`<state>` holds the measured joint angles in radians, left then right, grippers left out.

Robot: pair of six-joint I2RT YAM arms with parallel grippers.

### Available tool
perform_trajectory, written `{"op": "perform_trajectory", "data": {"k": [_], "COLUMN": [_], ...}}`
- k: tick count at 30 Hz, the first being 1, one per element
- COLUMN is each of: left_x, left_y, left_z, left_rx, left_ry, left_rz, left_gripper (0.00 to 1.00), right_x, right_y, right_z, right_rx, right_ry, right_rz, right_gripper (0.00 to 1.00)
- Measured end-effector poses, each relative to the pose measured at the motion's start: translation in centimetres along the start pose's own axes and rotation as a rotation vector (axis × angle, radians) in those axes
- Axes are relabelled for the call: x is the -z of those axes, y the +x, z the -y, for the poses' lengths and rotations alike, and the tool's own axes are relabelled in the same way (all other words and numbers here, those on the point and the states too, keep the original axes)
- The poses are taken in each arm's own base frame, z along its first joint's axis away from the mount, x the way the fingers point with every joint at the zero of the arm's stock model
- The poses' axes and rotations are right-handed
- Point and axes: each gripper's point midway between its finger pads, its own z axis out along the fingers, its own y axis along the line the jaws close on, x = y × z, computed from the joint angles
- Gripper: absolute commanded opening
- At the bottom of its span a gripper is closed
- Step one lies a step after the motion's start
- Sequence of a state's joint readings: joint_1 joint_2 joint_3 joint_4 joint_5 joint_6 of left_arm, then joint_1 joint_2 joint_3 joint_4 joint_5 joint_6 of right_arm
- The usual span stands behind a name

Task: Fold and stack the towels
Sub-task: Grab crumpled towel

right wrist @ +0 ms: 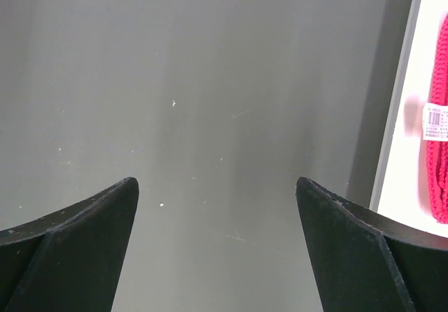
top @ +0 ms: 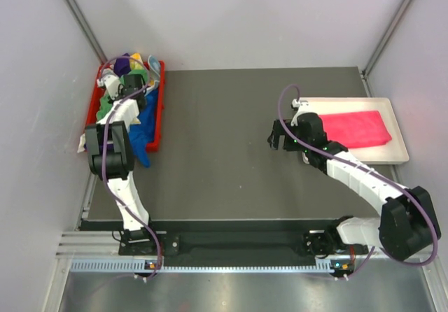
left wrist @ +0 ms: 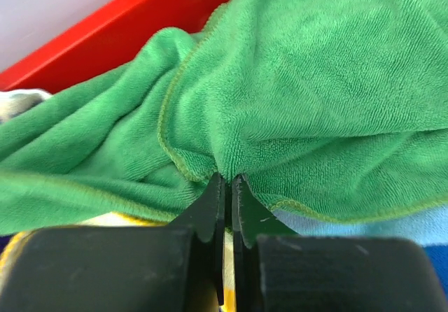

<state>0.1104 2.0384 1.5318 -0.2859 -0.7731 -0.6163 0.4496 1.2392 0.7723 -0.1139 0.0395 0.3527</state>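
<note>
A heap of towels in purple, yellow, white, green and blue fills the red bin at the far left. My left gripper is down in that heap. In the left wrist view its jaws are pressed together, pinching a fold of the green towel. A folded bright pink towel lies in the white tray on the right. My right gripper hovers over the bare table just left of the tray, open, with nothing between its fingers.
A blue towel hangs over the bin's near end onto the dark table. The bin's red wall runs just behind the green cloth. The tray's rim and the pink towel's edge lie right of my right fingers.
</note>
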Motion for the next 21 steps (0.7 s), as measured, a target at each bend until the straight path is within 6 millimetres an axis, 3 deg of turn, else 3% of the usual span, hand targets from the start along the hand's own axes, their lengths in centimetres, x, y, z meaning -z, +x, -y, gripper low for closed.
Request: {"op": "perform_trajectory", "data": {"k": [12, 15, 16, 21], "left_x": [5.3, 6.5, 6.7, 6.9], "left_y": [-5.1, -5.0, -5.0, -4.4], "left_z": [-0.9, -1.1, -1.0, -0.5], "left_rx": [0.157, 0.172, 0.173, 0.168], "left_ry": [0.158, 0.2, 0.208, 0.235], "left_rz": [0.114, 0.12, 0.119, 0.106], "left_gripper": [0.0, 0.03, 0.09, 0.12], "right_x": [-0.8, -1.0, -1.1, -1.1], "right_y": [0.8, 1.2, 1.3, 1.4], "right_z": [0.0, 0.0, 0.0, -0.1], "right_rx": [0.005, 0.007, 0.008, 0.011], "right_ry": [0.003, 0.005, 0.005, 0.003], "right_rz": [-0.027, -0.038, -0.041, -0.045], "right_gripper": [0.93, 0.93, 0.92, 0.92]}}
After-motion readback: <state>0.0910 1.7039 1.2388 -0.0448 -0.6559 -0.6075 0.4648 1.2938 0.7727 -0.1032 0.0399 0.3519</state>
